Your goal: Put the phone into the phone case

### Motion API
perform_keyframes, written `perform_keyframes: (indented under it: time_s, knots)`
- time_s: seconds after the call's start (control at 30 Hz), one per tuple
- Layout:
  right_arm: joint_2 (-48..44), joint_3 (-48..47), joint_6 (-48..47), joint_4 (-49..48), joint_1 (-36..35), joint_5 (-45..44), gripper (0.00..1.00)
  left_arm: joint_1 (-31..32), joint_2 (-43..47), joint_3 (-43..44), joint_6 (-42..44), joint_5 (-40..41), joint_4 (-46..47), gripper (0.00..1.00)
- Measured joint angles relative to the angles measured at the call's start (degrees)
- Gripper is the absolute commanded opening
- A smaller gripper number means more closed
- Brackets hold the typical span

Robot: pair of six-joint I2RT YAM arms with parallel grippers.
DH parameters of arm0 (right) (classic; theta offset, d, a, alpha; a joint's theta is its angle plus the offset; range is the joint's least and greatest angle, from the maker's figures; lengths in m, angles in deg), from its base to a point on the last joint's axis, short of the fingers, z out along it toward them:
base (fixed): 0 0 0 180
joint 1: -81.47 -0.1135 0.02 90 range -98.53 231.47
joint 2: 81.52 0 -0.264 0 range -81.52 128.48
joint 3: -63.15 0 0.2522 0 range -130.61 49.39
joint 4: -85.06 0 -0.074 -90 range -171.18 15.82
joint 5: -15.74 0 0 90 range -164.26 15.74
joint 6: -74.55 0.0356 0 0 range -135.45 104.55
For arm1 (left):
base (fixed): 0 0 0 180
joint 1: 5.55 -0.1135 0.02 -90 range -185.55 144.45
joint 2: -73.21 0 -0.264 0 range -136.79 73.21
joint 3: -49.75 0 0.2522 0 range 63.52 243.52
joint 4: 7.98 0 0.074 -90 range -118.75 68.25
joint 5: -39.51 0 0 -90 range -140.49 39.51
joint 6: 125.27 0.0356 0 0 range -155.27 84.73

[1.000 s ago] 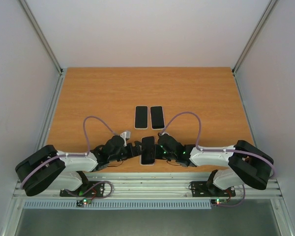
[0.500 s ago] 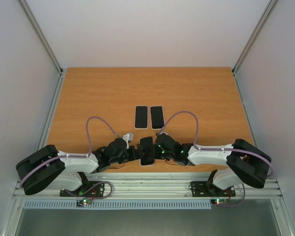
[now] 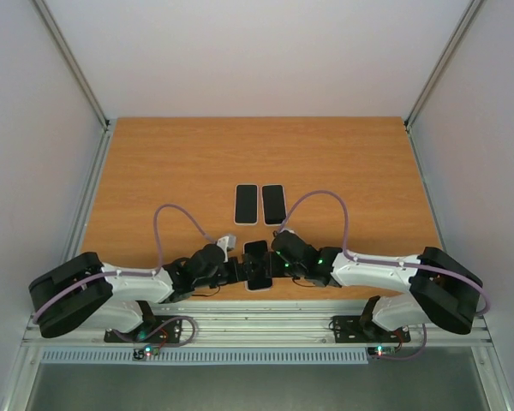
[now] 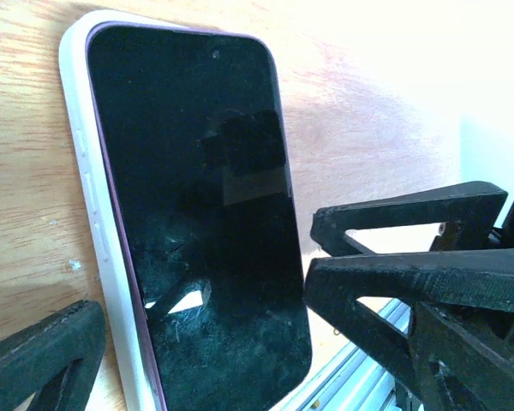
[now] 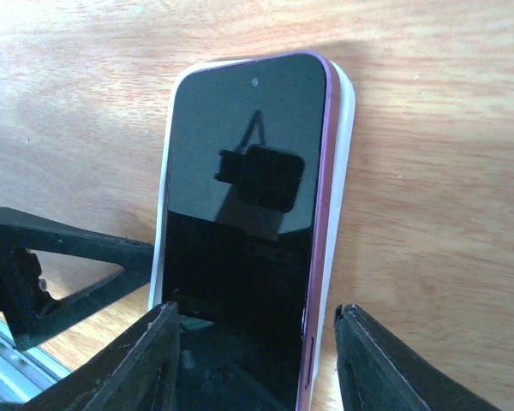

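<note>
seating step: the phone lies in the white case, between my wide-open left pincer. my right pincer, released, straddles one long edge. one edge seems proud; next i press flat.

The left arm and right arm are built of white shells and black joint housings, with a lilac cable looped over each. Small green lights are seen near the wrists. The pincer fingers are formed as black open triangular frames.
</note>
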Motion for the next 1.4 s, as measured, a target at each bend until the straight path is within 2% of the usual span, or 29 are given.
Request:
perform_keyframes:
  time_s: [0.23, 0.47, 0.53, 0.7, 1.17, 1.4]
  knots:
    - [-4.2, -2.4, -2.9, 8.5, -0.1, -3.3, 0.51, 0.1, 3.8, 0.0, -0.2, 1.4, -4.5, 0.97]
    - [-6.6, -2.5, -3.8, 14.8, -2.4, -3.9, 0.4, 0.1, 5.2, 0.0, -0.1, 1.7, -8.4, 0.97]
    - [-5.7, -2.5, -3.9, 14.9, -3.0, -3.4, 0.32, 0.1, 5.2, 0.0, -0.1, 1.7, -8.5, 0.97]
    - [-2.3, -2.5, -4.2, 14.0, -3.7, -1.9, 0.24, 0.1, 4.9, 0.0, -0.2, 1.4, -8.3, 0.97]
    - [1.7, -3.1, -4.1, 10.7, -4.2, 1.5, 0.13, 2.6, -0.3, 0.4, -0.7, 1.8, -1.2, 0.96]
    - [1.7, -3.2, -4.0, 10.6, -4.1, 2.1, 0.12, 3.6, -1.5, 1.0, -0.6, 4.0, -0.1, 0.96]
